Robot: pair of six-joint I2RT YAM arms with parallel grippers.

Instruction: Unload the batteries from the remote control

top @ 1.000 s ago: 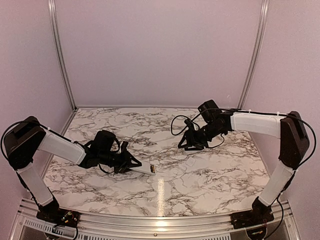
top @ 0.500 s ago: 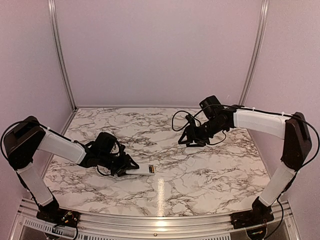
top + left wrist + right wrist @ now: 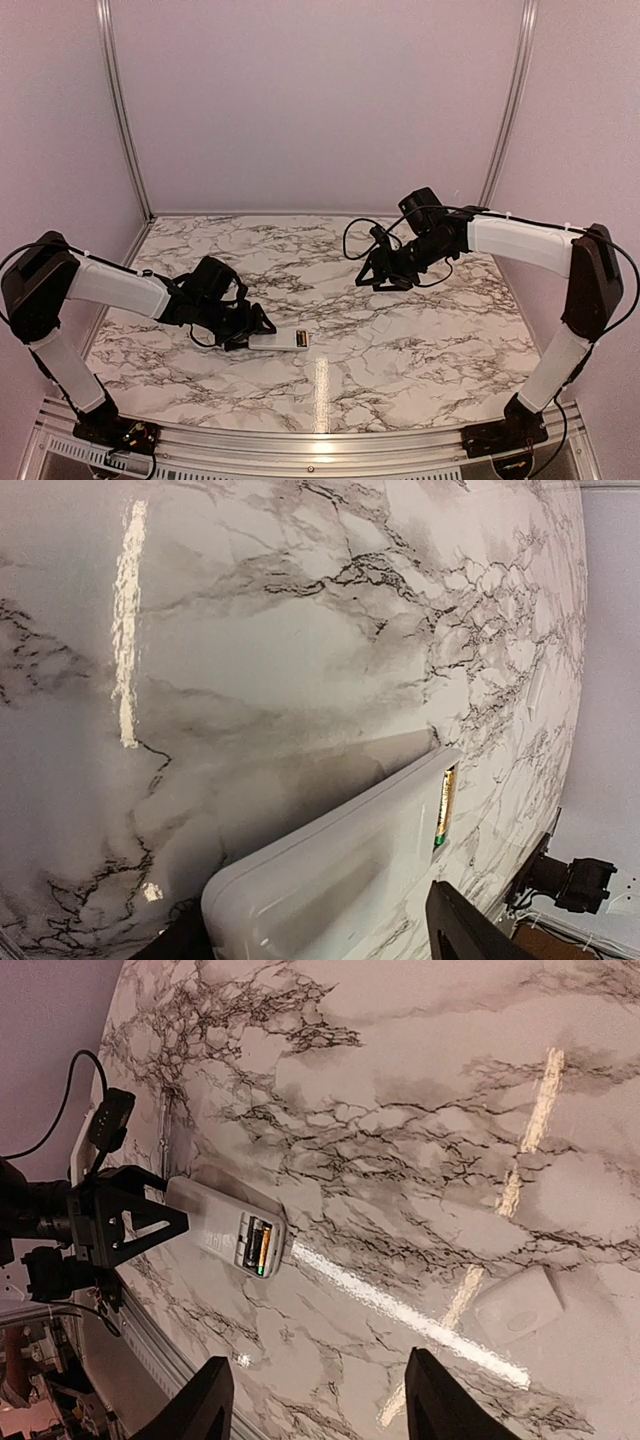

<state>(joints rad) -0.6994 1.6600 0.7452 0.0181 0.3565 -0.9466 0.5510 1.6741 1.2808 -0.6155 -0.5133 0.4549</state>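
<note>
A marble-patterned counter [image 3: 330,375] fills the floor of a pale-walled booth, and glare streaks wash out part of its veining. The left arm [image 3: 110,285] reaches in low along the left side; the right arm [image 3: 520,245] bends in from the right, with cables looping over its wrist. The left gripper [image 3: 250,328] sits at the near end of the remote [image 3: 278,341], its fingers spread to either side of it rather than clamped. In its wrist view only the finger stubs show, and the remote's end is cut off at the bottom edge. The right gripper [image 3: 318,1370] hangs above the counter right of centre, jaws wide and holding nothing. The remote lies flat near the front edge, left of centre, with its open compartment end pointing to the middle. A small white cover [image 3: 520,1305] lies well apart to its right, so pale against the marble that the overhead view barely shows it. The batteries [image 3: 258,1248] sit in the compartment: a gold strip with a green tip beside a darker one, too small to count with certainty.
</note>
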